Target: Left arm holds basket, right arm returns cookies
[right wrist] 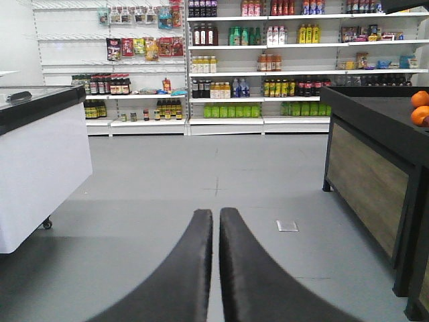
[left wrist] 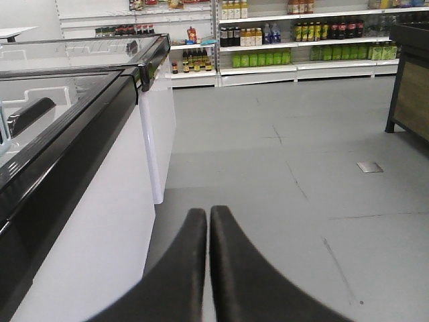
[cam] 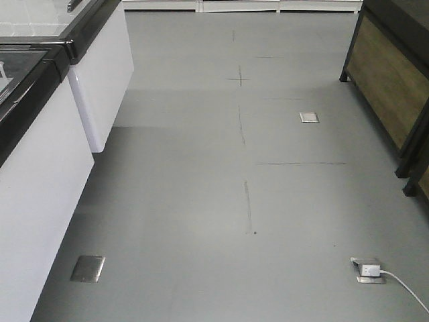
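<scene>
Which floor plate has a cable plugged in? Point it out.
The near-right floor plate, with a white plug and cable; the far plate and near-left plate are bare.

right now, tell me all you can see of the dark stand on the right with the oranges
The stand is a low display table with a black frame, a black top and wood-look side panels. It stands upright on black legs on the grey floor, to the right of the aisle, and is partly cut off by the picture edge. Two oranges rest on its top.

White freezer cabinets, stocked shelves, wooden counter, probably oranges, floor socket
</scene>
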`<state>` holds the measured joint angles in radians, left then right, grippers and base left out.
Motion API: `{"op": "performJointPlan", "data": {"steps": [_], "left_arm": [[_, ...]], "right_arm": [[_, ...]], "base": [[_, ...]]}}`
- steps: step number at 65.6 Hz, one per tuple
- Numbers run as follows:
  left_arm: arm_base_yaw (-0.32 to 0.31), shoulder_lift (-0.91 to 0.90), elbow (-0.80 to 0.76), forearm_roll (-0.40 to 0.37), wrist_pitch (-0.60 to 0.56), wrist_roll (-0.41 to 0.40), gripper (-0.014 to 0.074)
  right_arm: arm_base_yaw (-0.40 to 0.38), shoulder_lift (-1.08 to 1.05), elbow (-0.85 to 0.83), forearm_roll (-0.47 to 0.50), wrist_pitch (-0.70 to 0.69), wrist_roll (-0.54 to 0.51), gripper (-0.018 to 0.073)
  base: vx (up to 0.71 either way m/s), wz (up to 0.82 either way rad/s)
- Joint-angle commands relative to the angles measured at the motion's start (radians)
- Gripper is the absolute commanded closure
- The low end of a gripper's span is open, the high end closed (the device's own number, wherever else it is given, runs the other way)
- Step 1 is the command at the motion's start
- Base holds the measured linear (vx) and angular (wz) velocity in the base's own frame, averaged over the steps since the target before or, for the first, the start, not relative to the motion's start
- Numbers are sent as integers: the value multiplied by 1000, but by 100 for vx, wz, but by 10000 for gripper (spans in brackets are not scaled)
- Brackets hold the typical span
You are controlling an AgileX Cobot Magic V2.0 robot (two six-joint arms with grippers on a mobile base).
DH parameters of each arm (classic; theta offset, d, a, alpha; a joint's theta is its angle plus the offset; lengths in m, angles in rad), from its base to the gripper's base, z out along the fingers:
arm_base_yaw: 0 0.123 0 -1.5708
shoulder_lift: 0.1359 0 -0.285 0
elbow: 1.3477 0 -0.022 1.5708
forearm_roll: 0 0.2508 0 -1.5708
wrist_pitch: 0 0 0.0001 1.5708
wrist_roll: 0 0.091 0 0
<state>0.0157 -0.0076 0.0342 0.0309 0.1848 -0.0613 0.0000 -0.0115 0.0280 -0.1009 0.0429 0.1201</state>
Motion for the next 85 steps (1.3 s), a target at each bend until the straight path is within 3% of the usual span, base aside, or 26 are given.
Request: {"op": "performJointPlan", "data": {"steps": [1, 85], "left_arm": [[-7, -16, -30, -5, -74, -5, 602], [-7, -16, -30, -5, -74, -5, 602]], "right_arm": [[-1, -12, 18, -2, -76, -7, 566], [-1, -12, 18, -2, -74, -7, 566]], "base": [[0, 0], [0, 0]]}}
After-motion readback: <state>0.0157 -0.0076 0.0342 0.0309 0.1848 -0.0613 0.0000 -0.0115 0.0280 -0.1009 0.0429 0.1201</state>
